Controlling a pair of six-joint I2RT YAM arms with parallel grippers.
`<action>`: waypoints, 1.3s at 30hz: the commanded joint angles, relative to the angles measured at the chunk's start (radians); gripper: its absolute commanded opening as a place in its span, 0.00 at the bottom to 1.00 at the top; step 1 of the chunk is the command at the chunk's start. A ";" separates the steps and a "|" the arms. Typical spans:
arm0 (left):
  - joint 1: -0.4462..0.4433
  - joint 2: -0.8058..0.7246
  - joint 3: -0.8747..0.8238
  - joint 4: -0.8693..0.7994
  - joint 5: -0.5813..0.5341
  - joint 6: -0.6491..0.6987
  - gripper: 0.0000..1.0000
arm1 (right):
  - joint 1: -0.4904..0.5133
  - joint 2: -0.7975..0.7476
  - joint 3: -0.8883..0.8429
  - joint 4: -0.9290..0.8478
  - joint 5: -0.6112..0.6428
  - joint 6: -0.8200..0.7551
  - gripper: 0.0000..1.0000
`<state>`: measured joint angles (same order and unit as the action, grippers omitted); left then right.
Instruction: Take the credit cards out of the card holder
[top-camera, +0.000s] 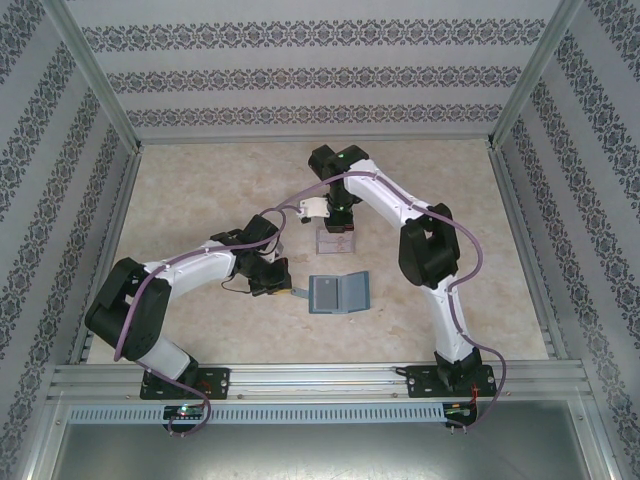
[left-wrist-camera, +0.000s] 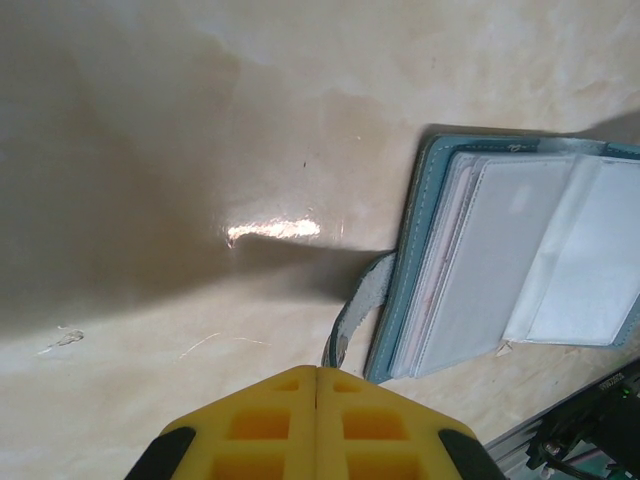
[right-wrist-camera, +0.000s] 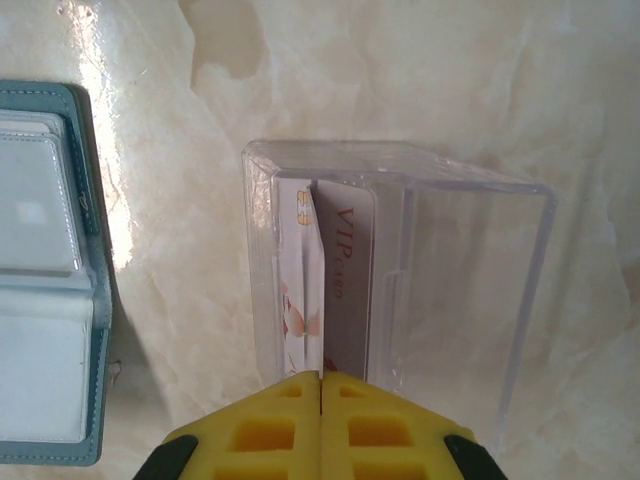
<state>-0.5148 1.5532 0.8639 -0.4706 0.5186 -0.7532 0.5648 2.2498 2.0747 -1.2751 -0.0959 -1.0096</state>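
Two credit cards (right-wrist-camera: 350, 285) sit in clear box (right-wrist-camera: 460, 300) near open card holder (top-camera: 338, 293); L gripper (left-wrist-camera: 317, 371) closed, empty, by strap (left-wrist-camera: 352, 315), R gripper (right-wrist-camera: 321, 375) closed, maybe pinching one, can't tell, so release low w/o tipping box

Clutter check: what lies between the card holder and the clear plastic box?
Bare tabletop separates the card holder and clear plastic box, per the right wrist view.

The desk (left-wrist-camera: 150, 150) is smooth, glossy and marble-patterned. The card holder (left-wrist-camera: 510, 260) has a matt, stitched leather-like cover and translucent plastic sleeves; the clear plastic box (right-wrist-camera: 470, 260) and the credit cards (right-wrist-camera: 350, 290) inside look shiny.
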 joint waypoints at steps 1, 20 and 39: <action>0.017 -0.023 -0.012 -0.010 -0.013 -0.014 0.04 | -0.006 0.034 0.033 -0.047 -0.032 -0.025 0.00; 0.019 -0.037 0.006 -0.034 -0.022 -0.014 0.04 | -0.020 0.019 0.044 0.038 0.044 0.051 0.19; 0.019 -0.001 0.087 -0.033 -0.008 -0.006 0.05 | -0.019 -0.172 -0.222 0.330 0.053 0.635 0.13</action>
<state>-0.5083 1.5326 0.9199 -0.4870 0.5117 -0.7601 0.5514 2.1345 1.8938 -1.0042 -0.0532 -0.6014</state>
